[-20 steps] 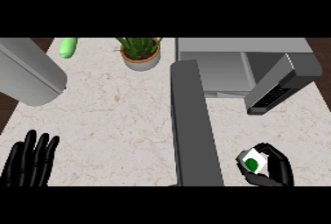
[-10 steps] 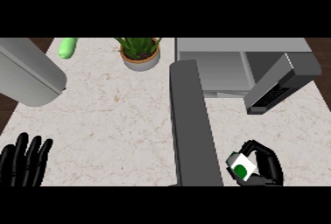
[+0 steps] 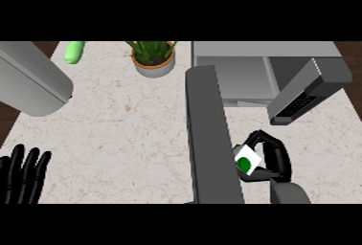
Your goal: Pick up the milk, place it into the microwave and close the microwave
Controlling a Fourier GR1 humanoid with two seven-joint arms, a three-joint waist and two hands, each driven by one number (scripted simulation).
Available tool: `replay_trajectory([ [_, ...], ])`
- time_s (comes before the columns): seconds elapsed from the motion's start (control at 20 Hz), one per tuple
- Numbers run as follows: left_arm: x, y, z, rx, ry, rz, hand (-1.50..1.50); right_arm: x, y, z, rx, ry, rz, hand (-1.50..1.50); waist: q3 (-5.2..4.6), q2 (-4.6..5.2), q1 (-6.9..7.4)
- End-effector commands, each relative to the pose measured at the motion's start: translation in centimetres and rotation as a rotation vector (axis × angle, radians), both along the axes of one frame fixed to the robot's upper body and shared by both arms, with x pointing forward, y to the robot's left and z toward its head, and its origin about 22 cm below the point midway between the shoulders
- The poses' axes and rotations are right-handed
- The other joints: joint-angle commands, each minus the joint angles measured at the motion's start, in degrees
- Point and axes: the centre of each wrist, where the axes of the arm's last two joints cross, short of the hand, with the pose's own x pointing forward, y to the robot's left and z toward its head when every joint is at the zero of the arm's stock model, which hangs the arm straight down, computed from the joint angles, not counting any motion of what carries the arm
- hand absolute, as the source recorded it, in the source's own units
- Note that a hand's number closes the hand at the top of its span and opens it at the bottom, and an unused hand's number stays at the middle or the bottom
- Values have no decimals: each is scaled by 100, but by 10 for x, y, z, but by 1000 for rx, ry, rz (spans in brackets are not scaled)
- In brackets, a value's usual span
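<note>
The milk (image 3: pixel 245 158) is a small white carton with a green spot, held low at the right of the counter. My right hand (image 3: pixel 272 158) is curled round it, just right of the microwave's open door (image 3: pixel 210 134). The microwave (image 3: pixel 262 72) stands at the back right with its inside open towards me. Its door juts out towards me as a long grey slab. My left hand (image 3: pixel 22 174) rests open at the lower left, fingers up.
A potted plant (image 3: pixel 153 57) stands at the back centre, and a green cucumber (image 3: pixel 73 51) lies at the back left. A big grey cylinder (image 3: pixel 28 79) takes up the left side. A dark grey panel with keys (image 3: pixel 309 91) slants at the right.
My right hand has moved further from me and slightly left with the milk, closer to the door. My left hand has slid down and left towards the corner.
</note>
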Motion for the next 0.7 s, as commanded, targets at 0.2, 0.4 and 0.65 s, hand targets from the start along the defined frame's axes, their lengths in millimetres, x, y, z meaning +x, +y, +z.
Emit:
replay_trajectory([
  [0.2,2,6,6,7,4,-6,-150,68,48,57,-134,20,-75,150,4,13,35],
  [0.4,2,17,2,9,11,2,-150,98,52,71,-224,53,-149,150,4,24,67],
  [0.65,7,15,-9,10,25,-22,-150,134,30,82,-281,84,-199,150,9,60,133],
])
